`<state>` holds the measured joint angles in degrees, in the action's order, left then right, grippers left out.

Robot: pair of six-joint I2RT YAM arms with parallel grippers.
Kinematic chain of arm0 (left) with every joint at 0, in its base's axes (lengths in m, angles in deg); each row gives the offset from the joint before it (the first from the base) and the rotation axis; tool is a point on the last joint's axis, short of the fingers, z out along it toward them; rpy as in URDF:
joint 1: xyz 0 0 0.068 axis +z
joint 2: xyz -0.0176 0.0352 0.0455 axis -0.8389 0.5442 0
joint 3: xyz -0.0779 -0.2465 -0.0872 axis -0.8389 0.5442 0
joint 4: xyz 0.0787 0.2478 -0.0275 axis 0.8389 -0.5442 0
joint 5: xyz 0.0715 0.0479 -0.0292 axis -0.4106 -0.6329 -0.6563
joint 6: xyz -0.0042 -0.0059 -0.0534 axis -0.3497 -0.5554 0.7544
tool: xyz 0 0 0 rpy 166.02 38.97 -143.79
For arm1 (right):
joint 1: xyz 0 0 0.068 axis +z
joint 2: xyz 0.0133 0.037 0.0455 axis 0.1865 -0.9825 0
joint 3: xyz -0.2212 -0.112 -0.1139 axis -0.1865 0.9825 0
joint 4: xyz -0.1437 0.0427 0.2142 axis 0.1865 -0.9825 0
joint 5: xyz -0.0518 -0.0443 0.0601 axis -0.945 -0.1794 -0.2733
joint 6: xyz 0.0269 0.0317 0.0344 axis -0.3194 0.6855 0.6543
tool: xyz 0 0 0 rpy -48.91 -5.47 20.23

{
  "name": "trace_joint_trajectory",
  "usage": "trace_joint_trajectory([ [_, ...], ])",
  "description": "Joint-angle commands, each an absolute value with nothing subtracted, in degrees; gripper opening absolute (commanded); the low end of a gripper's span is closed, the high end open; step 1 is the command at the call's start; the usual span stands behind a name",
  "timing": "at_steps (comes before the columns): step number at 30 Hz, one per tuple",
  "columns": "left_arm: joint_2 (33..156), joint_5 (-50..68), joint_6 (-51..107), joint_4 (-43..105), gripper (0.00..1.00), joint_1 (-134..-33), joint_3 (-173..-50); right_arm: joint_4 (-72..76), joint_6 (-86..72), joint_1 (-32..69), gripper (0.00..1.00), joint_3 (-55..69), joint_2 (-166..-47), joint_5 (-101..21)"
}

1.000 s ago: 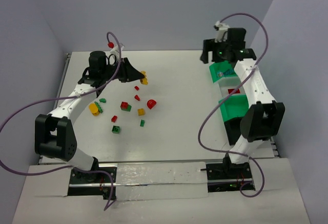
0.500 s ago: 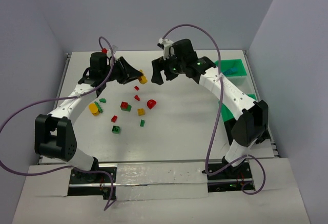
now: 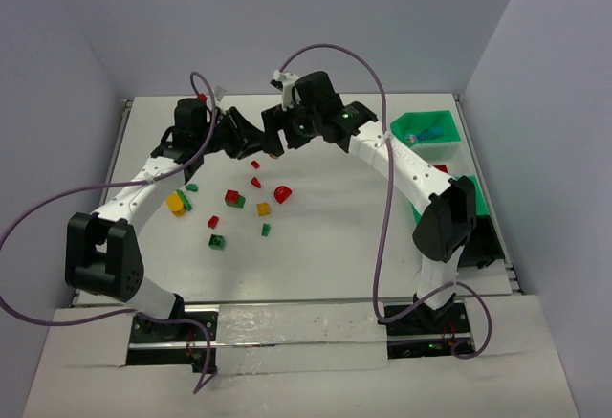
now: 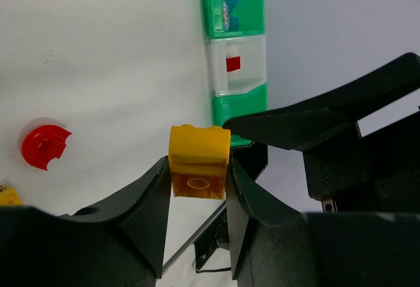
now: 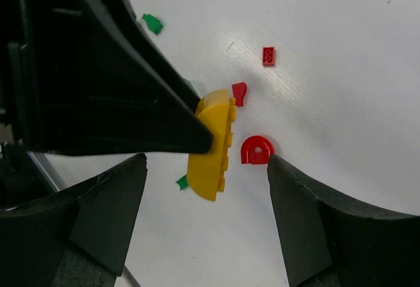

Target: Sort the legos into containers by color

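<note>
Only the wrist views show it: left pincer [image 4: 198, 169] clamps a yellow lego [image 4: 199, 150], right pincer [image 5: 207, 169] gapes wide facing it.

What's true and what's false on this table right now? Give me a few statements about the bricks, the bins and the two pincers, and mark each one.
1. The left pincer is shut on a yellow brick. True.
2. The right pincer is clamped on a red brick. False: its jaws stand open on either side of the yellow brick, apart from it.
3. The far green bin has a blue piece in it. True.
4. The round red piece lies in a bin. False: it lies loose on the table.
</note>
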<state>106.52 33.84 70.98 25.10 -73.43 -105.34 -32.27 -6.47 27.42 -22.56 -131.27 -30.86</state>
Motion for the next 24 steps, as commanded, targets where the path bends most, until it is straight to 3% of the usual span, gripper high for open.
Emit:
trace_joint_trajectory([
  [1,104.4,35.5,73.2,28.2,0.0,-73.8,-106.1,-32.7,-5.4,28.3,0.78,-26.8,-132.8,-35.3],
  [6,103.8,37.1,74.7,30.3,0.0,-73.8,-105.7,-32.8,-5.9,28.3,0.64,-26.3,-133.2,-36.0],
  [14,103.5,39.1,76.8,32.8,0.01,-73.8,-104.9,-33.1,-6.9,28.5,0.49,-25.5,-133.6,-35.9],
  [19,102.9,40.0,76.7,34.2,0.1,-73.8,-103.9,-32.9,-7.3,28.5,0.21,-25.5,-133.8,-35.4],
  [21,102.7,40.0,75.5,33.9,0.2,-73.8,-103.3,-32.8,-7.9,28.5,0.07,-25.3,-133.5,-35.1],
  [22,102.5,39.8,73.8,33.1,0.32,-73.8,-103.3,-32.8,-8.2,28.4,0.0,-24.9,-133.0,-35.1],
  [23,102.0,38.9,71.4,31.0,0.59,-73.8,-103.8,-32.9,-8.8,28.2,0.0,-24.3,-132.0,-35.1],
  [24,101.8,37.7,69.4,28.7,0.77,-73.8,-104.5,-33.1,-9.3,27.8,0.0,-23.5,-131.0,-35.1],
])
